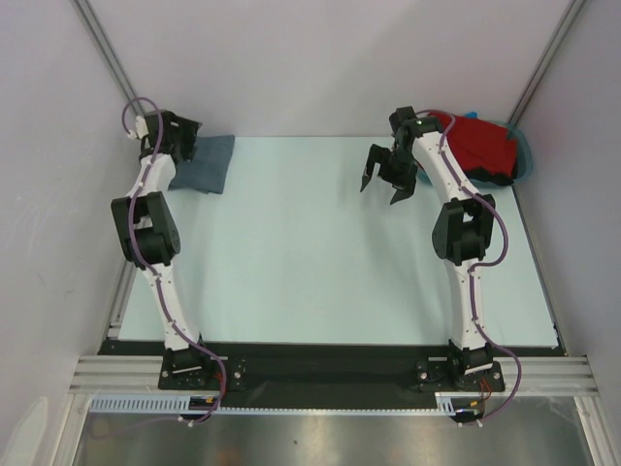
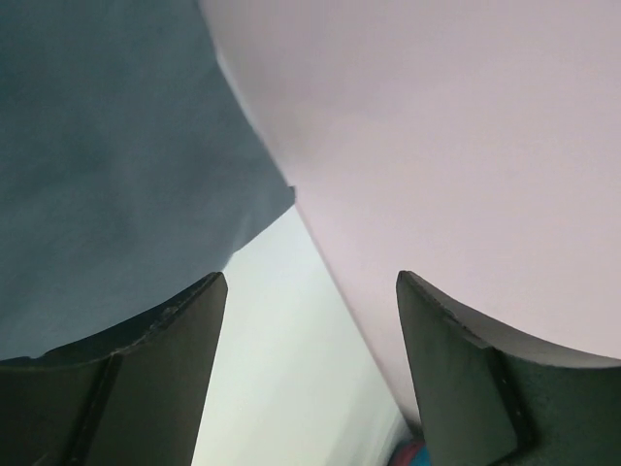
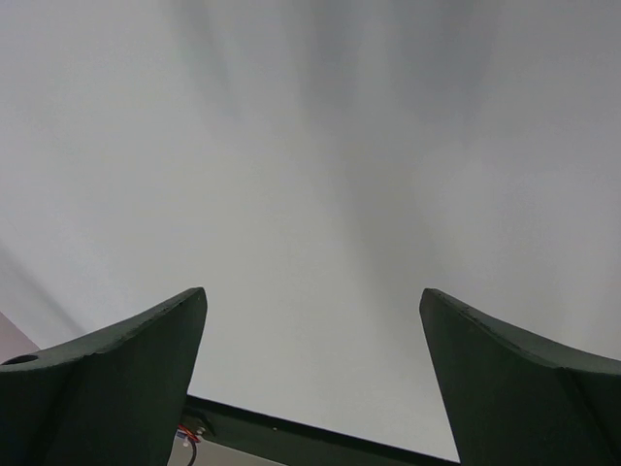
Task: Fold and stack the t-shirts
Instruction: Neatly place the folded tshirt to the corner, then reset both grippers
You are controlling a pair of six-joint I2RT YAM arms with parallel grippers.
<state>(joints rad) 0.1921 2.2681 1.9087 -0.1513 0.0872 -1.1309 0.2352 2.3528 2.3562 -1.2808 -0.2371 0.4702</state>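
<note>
Grey t-shirt [image 1: 206, 160] lies folded at the ten o'clock corner of the table [image 1: 310, 262], the left gripper [image 1: 182, 144] spread wide over its edge. Red t-shirt [image 1: 480, 141] sits heaped in a teal tub [image 1: 525, 153] at two o'clock, with the right gripper [image 1: 383, 183] near it, fingers apart and holding nothing.

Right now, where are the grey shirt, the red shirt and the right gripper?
grey shirt [image 1: 209, 162]: overhead view, middle of the visible cloth.
red shirt [image 1: 482, 144]: overhead view, middle of the red cloth.
right gripper [image 1: 379, 194]: overhead view, midway between its open fingertips.
</note>
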